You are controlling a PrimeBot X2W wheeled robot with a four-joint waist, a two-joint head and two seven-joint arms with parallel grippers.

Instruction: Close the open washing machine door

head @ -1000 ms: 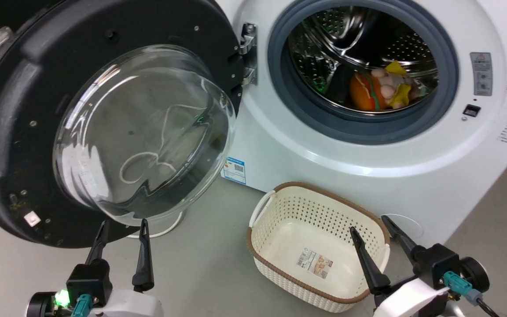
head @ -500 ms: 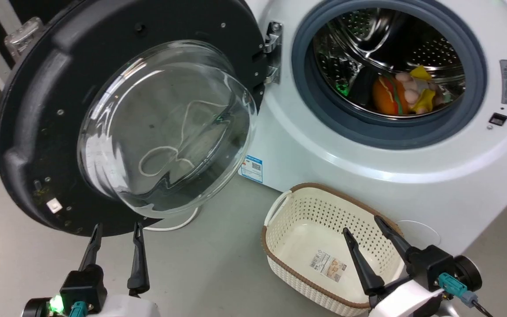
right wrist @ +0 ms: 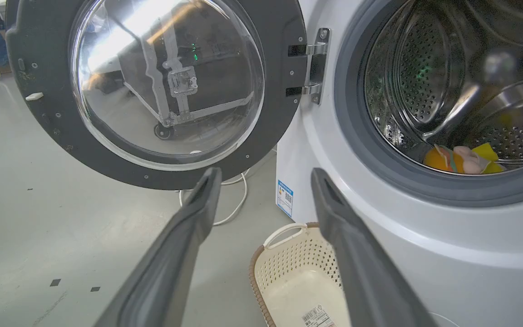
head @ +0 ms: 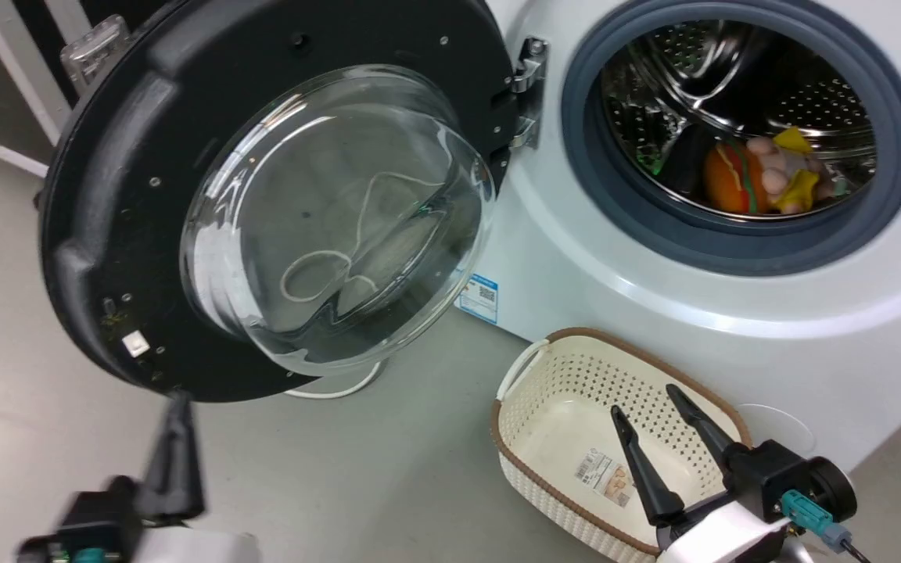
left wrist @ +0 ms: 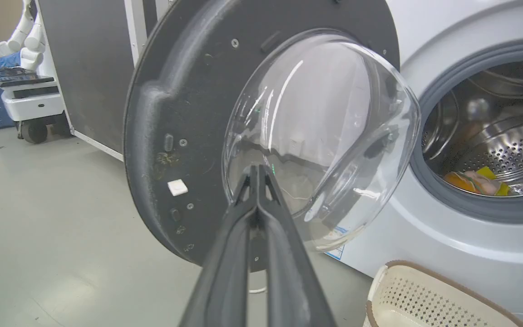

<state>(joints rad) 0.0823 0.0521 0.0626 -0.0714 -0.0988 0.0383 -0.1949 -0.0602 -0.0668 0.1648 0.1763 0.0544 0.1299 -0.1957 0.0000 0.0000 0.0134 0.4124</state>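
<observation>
The washing machine (head: 654, 313) stands white and front-loading, its steel drum ringed by a grey gasket. The washing machine door (head: 106, 234) is swung wide on the machine's left side, hanging from a metal hinge (head: 527, 94) beside the drum mouth; its black rim and bulging clear glass bowl (head: 341, 219) face outward, well clear of the opening. A cream perforated basket (head: 552, 500) with a brown rim sits on the grey floor just in front of the machine, below the drum.

The right hand (head: 646, 400) hovers above the basket, in front of the machine's lower panel, its two dark fingers spread apart with nothing between them. The left hand (left wrist: 257, 171) is below the door's lower edge, out to the machine's left; its fingers are pressed together at the tips, empty, pointing at the glass bowl. It looks blurred in the head view.

Soft toys (head: 763, 176), orange and yellow, lie inside the machine's drum. A small blue sticker (head: 480, 297) marks the machine's lower front corner.
</observation>
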